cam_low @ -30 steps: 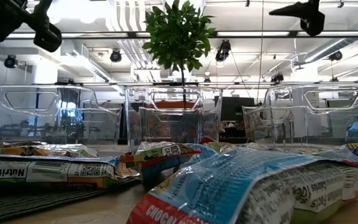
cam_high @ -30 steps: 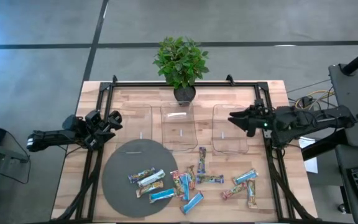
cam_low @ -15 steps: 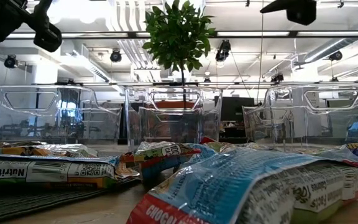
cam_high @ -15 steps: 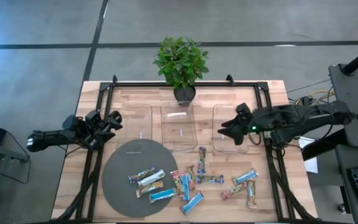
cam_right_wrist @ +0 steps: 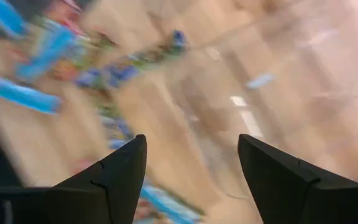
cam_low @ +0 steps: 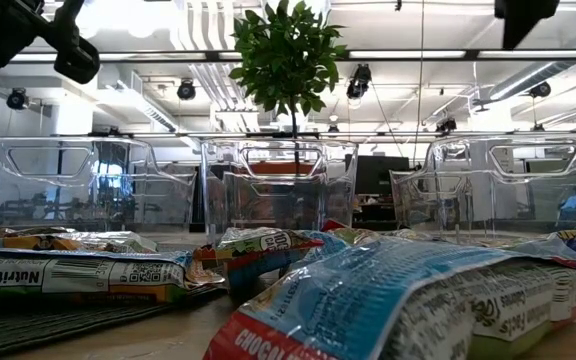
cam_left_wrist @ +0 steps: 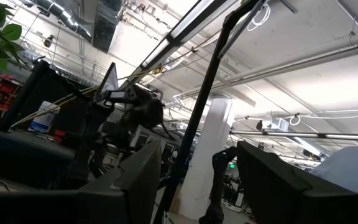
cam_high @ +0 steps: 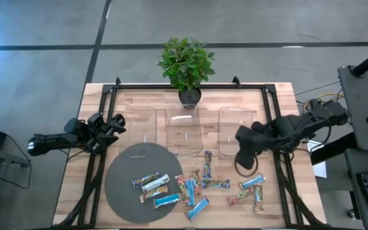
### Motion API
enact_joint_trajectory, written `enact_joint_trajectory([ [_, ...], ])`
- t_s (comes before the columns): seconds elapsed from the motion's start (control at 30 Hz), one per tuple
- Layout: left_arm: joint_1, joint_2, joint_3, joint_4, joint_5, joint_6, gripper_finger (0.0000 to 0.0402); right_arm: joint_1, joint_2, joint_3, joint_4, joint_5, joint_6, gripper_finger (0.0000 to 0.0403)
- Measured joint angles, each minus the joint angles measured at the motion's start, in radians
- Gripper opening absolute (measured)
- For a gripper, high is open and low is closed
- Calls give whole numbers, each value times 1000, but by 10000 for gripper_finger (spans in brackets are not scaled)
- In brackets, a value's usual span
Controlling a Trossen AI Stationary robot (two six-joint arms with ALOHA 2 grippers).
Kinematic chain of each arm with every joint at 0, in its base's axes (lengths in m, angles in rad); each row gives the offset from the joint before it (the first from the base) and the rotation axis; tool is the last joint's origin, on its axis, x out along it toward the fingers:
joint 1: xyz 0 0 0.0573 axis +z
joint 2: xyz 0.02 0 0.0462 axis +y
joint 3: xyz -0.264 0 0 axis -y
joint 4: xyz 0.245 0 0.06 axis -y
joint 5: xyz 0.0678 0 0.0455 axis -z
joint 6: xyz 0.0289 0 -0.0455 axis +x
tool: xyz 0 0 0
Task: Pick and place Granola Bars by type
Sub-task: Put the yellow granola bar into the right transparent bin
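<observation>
The light wooden plank counter [cam_high: 133, 102] carries a potted green plant [cam_high: 186, 62] at the middle of its far edge. Three clear rectangular plastic trays [cam_high: 184, 130] stand side by side just in front of it, across the counter's middle. A dark grey round mat [cam_high: 121, 179] lies toward the near left corner, with four foil-wrapped granola bars [cam_high: 154, 188] on it. The other bars are scattered along the near edge, from its middle toward the right.

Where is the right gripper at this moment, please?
In the high view, the right gripper hovers open on the table's right side, over the near end of the right tray, just above the scattered bars.
</observation>
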Motion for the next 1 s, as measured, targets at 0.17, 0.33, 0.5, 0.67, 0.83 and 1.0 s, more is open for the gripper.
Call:
enact_joint_trajectory([
  [0.17,0,0,0,0,0,0,193,145,82,9,-113,61,-23,242],
  [0.33,0,0,0,0,0,0,193,266,156,-9,-183,56,-23,242],
  [0.5,0,0,0,0,0,0,193,375,204,-28,-214,-1,4,242],
  [0.67,0,0,0,0,0,0,193,478,211,-90,-216,-110,110,242],
  [0.83,0,0,0,0,0,0,193,533,200,-146,-199,-180,269,242],
  [1.0,0,0,0,0,0,0,193,544,198,-212,-31,-181,236,242],
])
